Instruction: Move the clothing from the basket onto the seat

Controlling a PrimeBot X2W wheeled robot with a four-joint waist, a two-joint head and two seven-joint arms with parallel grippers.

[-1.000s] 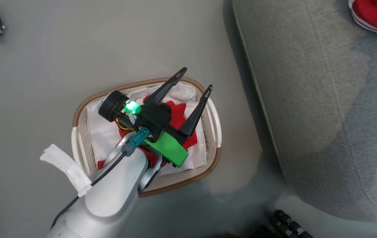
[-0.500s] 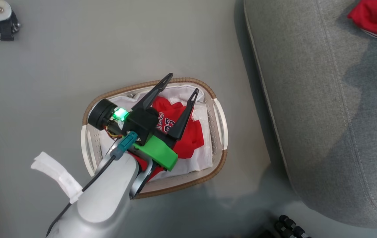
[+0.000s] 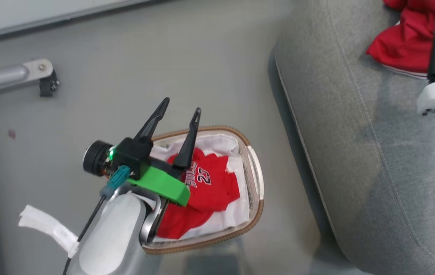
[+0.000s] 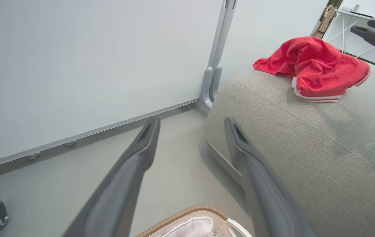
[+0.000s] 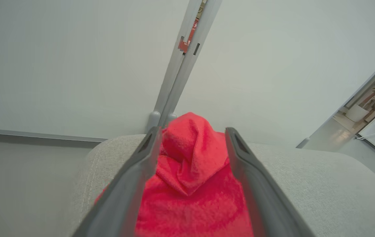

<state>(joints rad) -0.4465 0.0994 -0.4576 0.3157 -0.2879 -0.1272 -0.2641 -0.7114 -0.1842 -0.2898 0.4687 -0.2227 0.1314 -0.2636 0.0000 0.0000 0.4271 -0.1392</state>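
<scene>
The wide-spread right pincer (image 5: 192, 130) is clear of the garment (image 5: 190, 184) on the seat (image 5: 306, 184), not touching, so retreating won't drag it off.

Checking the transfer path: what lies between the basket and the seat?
A bare strip of grey floor separates the basket from the seat, as the head view shows.

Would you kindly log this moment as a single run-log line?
left gripper: open, above basket | right gripper: open, near red garment on seat | jersey: in basket
</scene>
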